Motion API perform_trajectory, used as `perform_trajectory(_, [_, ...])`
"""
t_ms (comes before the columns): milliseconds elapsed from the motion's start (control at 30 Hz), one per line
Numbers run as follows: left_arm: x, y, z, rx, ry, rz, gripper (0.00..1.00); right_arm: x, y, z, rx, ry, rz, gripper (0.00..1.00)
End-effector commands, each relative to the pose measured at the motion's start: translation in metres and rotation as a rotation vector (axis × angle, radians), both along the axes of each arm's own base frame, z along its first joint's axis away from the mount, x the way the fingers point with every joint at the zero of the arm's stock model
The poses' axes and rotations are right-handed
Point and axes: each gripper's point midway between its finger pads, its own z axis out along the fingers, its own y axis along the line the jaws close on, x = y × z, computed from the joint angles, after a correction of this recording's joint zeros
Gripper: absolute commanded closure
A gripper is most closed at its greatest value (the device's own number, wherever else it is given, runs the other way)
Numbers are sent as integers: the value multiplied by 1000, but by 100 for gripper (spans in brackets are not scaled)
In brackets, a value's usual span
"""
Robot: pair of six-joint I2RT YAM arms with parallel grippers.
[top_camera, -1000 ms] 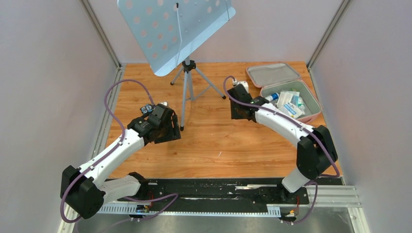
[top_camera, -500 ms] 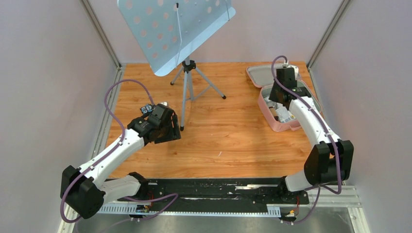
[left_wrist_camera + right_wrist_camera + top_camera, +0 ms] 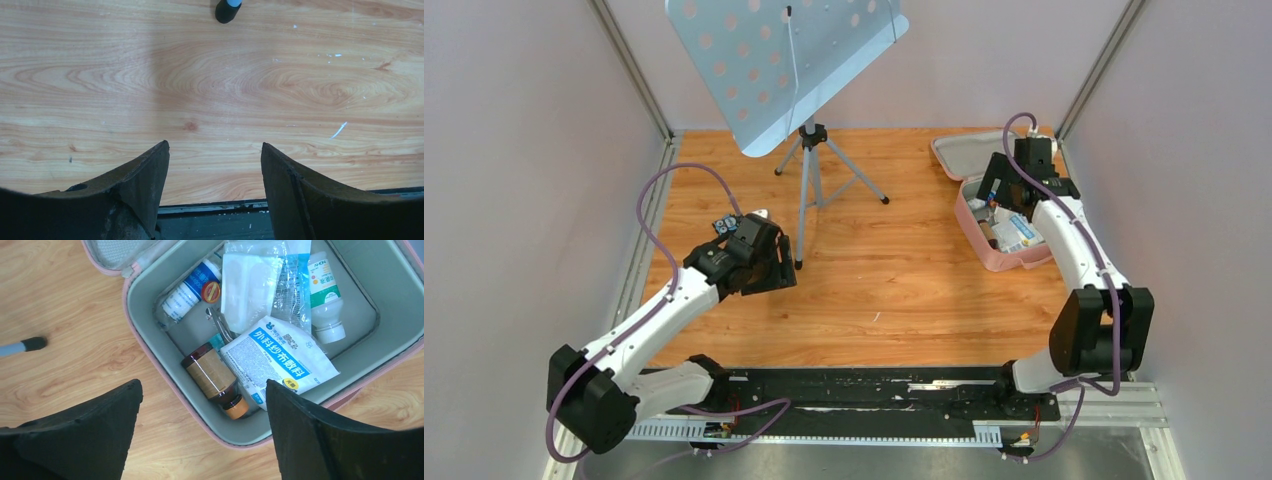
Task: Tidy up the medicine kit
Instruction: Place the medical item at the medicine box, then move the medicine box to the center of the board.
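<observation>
The kit sits at the far right corner of the surface, unzipped, pink lid thrown back toward the far edge and grey lining showing. The right hand hovers over it, fingers spread wide and gripping nothing.

Looking down from the right wrist, a brown bottle with an orange cap lies near the kit's left wall. Just beside it, a white packet has a blue band printed 外科纱布敷料; the smaller print is too fine to read. Beyond that lies a white bottle with a green label topped by letters that look like ANON. A clear pack of white pads partly covers its neighbours. Against a blue-label bottle lies a round red tin whose text is unreadable.

On the left half of the surface, the left hand hangs above bare wood, fingers apart and empty. One black foot of the stand shows ahead of it. The stand's perforated tray tilts over the far edge.
</observation>
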Motion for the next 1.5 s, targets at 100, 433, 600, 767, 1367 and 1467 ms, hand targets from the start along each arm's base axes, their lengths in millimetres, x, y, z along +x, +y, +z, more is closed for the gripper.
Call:
perform_trajectory(100, [15, -12, 50, -106, -210, -77, 22, -12, 7, 60, 78, -188, -22, 0])
perform_trajectory(433, [22, -9, 107, -86, -387, -186, 15, -76, 24, 55, 161, -206, 31, 0])
perform_trajectory(600, [21, -9, 123, -111, -455, -199, 13, -99, 27, 32, 195, -153, 21, 0])
perform_trajectory(767, [18, -7, 125, -136, -480, -182, 12, -110, 29, 14, 210, -115, 15, 0])
perform_trajectory(1367, [13, -21, 125, -182, -490, -265, 1, -108, 27, 14, 195, -112, 13, 0])
perform_trajectory(1467, [9, -49, 132, -272, -483, -399, 0, -103, 27, 18, 192, -121, 21, 0])
